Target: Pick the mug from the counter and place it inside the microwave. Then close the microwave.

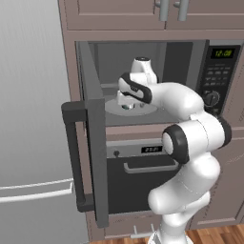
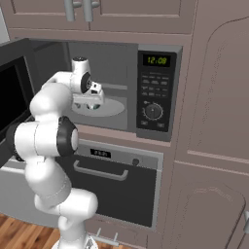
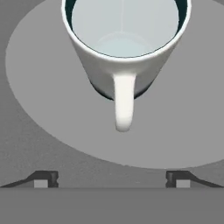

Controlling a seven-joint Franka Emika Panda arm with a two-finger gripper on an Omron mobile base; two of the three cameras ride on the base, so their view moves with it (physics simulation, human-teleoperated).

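The mug (image 3: 124,43) stands upright on the round grey turntable (image 3: 183,122) inside the microwave (image 1: 217,71), its handle (image 3: 124,105) pointing toward my hand. My gripper (image 3: 111,179) hovers just above it, open, with the fingertips (image 3: 41,179) spread wide and touching nothing. From the base, the gripper (image 1: 127,102) reaches into the microwave cavity over the turntable (image 1: 145,110), with a bit of the mug (image 1: 127,107) showing beneath it. The microwave (image 2: 155,92) door (image 1: 90,157) stands swung open to the left. The counter is out of view.
Below the microwave sits an oven (image 1: 147,164) with a horizontal handle (image 2: 104,171). A grey fridge (image 1: 28,119) fills the left side. The open door's vertical bar handle (image 1: 74,157) juts out left of my arm. Cabinets (image 2: 214,121) stand to the right.
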